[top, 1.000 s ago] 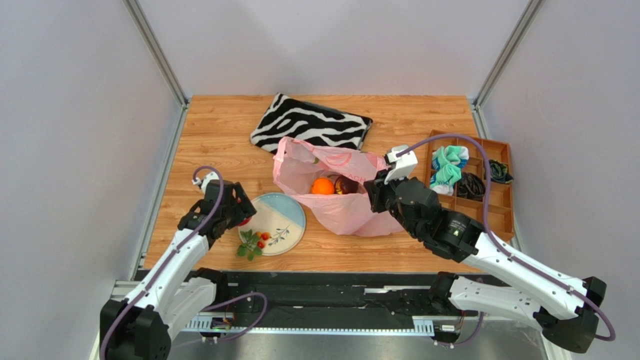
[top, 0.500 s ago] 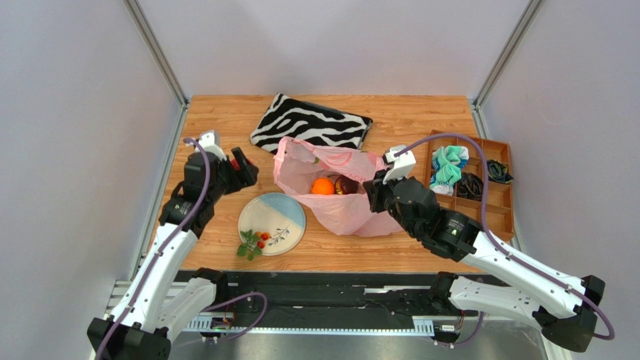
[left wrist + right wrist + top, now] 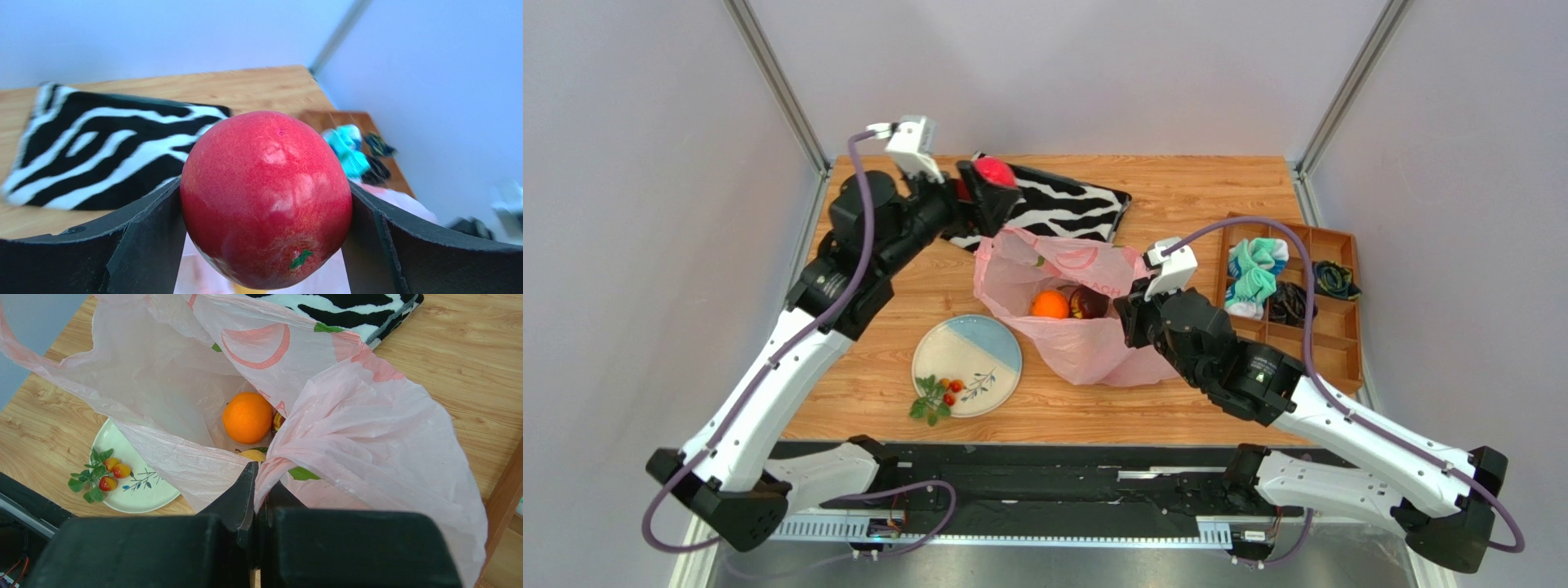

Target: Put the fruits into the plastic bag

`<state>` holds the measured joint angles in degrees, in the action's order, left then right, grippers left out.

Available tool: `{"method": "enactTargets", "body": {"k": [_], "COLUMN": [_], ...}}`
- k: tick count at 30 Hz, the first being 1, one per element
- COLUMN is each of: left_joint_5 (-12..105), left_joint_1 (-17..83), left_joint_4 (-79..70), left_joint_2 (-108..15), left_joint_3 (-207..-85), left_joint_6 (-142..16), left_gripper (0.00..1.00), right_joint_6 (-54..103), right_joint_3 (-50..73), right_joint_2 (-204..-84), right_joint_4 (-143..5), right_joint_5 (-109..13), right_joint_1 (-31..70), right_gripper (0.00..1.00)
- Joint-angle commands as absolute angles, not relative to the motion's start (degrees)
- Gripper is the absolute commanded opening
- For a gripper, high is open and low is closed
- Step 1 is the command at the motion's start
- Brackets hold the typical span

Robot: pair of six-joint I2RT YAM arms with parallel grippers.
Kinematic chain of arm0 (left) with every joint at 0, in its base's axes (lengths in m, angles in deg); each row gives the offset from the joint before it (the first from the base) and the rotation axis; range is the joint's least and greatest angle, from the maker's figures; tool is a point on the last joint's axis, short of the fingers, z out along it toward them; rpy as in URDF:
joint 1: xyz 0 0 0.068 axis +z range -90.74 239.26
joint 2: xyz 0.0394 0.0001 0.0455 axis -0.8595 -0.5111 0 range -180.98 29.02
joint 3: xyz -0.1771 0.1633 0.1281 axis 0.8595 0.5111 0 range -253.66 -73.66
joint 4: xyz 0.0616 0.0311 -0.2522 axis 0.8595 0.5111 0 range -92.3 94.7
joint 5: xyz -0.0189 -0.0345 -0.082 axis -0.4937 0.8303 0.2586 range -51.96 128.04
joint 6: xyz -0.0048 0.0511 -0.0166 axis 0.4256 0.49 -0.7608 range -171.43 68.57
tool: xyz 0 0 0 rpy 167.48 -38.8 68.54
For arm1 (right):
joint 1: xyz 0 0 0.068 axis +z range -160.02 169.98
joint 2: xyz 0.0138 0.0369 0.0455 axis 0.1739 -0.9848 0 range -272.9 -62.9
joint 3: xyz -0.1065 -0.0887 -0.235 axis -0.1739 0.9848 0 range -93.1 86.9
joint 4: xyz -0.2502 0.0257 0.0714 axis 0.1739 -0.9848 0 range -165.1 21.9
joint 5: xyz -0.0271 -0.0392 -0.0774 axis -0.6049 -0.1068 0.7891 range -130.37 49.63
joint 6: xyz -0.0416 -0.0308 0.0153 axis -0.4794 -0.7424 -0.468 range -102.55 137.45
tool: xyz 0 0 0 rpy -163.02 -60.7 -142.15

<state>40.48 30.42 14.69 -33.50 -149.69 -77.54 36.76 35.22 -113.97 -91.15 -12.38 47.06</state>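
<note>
My left gripper (image 3: pixel 993 196) is shut on a red fruit (image 3: pixel 266 197) and holds it high above the far left rim of the pink plastic bag (image 3: pixel 1081 349), over the zebra pouch. My right gripper (image 3: pixel 261 478) is shut on the bag's right rim (image 3: pixel 288 454) and holds the mouth open. Inside the bag lie an orange (image 3: pixel 1049 304), a dark maroon fruit (image 3: pixel 1089 301) and a yellow-orange one (image 3: pixel 253 455). A leafy berry sprig (image 3: pixel 936 397) lies at the near edge of the blue-and-cream plate (image 3: pixel 983 349).
A zebra-striped pouch (image 3: pixel 1063 202) lies behind the bag. A wooden compartment tray (image 3: pixel 1345 331) with cloths and dark items stands at the right. Grey walls with metal posts close in the table on three sides.
My left arm has risen from beside the plate and swung far and right, carrying the red fruit up over the bag's far rim. The right gripper keeps its hold on the bag.
</note>
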Motion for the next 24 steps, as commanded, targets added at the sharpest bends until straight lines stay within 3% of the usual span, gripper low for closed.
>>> {"method": "enactTargets", "body": {"k": [1,5,13,24], "left_joint_5": [42.17,43.83,51.74,48.07], "left_joint_1": [22.80,16.74,16.28,16.72], "left_joint_4": [15.96,17.73,18.97,25.64], "left_joint_2": [-39.43,-44.71,-48.41,-52.10], "left_joint_3": [-156.36,-157.42,-152.77,-148.81], "left_joint_6": [-72.27,-70.24,-71.47,-70.33], "left_gripper": [0.70,0.70,0.70,0.70], "right_joint_6": [37.49,37.14,37.22,37.22], "right_joint_3": [33.28,33.20,33.11,32.93], "right_joint_2": [-113.44,-112.91,-112.82,-112.04], "right_joint_4": [-89.37,-89.81,-90.16,-90.86], "right_joint_5": [-11.45,-10.75,-10.22,-9.70], "right_joint_1": [47.11,47.11,47.11,47.20], "right_gripper": [0.00,0.00,0.00,0.00]}}
